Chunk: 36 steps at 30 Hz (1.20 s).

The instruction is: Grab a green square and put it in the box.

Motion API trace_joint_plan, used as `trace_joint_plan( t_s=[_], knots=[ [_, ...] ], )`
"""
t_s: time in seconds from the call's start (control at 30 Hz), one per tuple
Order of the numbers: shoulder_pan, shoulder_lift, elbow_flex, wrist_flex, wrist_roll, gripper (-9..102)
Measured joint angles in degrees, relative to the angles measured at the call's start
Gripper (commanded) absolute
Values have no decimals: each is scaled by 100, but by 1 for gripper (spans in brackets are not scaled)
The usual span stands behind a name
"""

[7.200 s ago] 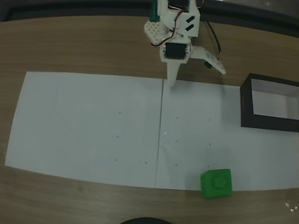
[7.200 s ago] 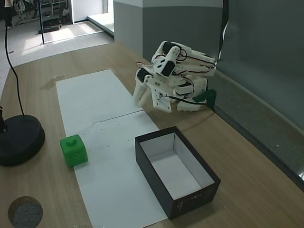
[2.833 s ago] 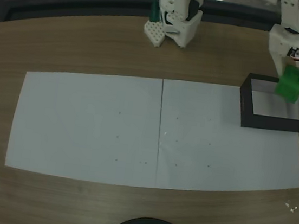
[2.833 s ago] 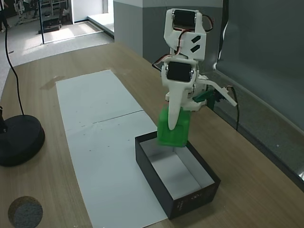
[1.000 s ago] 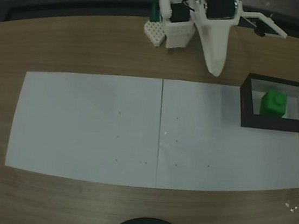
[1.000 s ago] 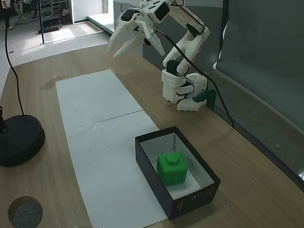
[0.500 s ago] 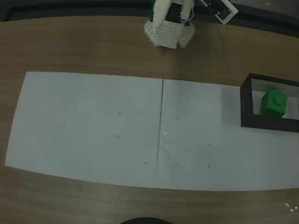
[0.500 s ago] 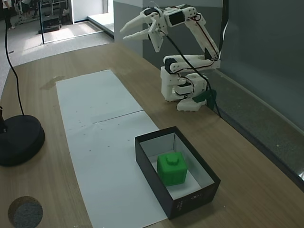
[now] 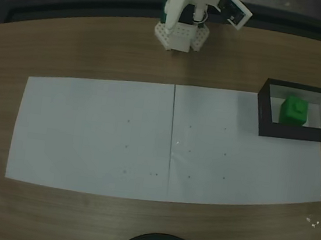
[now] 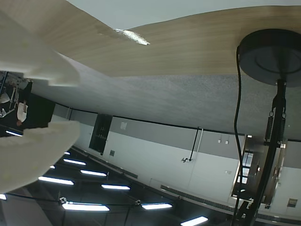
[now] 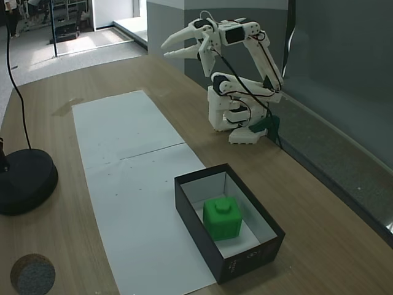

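Note:
The green square lies inside the box, on its white floor with the round raised mark facing up. It shows again in the other fixed view as the green square within the black walls of the box. My gripper is held high above the arm's base, far from the box, nearly shut and with nothing in it. In the wrist view the two white fingers come in from the left with a gap between them, and the gripper points out over the table towards the room.
Two white paper sheets cover the middle of the wooden table. A black round lamp foot with its cable stands at the table's near side, also seen as the lamp foot. A small dark disc lies beside it.
The arm has folded back a little further over its base and the nearly shut gripper has shifted slightly. The green square stays still in the box.

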<state>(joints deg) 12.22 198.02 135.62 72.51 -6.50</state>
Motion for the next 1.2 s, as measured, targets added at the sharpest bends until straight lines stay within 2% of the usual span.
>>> trace_joint_plan(
  t_s=[0.17,0.27,0.57,0.8,0.9,1.03,1.2],
  knots=[
    [-35,0,290,-44,1055,6],
    [-413,0,861,-378,1608,5],
    [-1406,0,2725,-1002,773,5],
    [-1424,-9,4096,-1055,773,5],
    [-1512,-9,4096,-817,773,5],
    [-1477,-9,3990,53,773,5],
    [-1521,-9,3955,97,773,5]
  ],
)
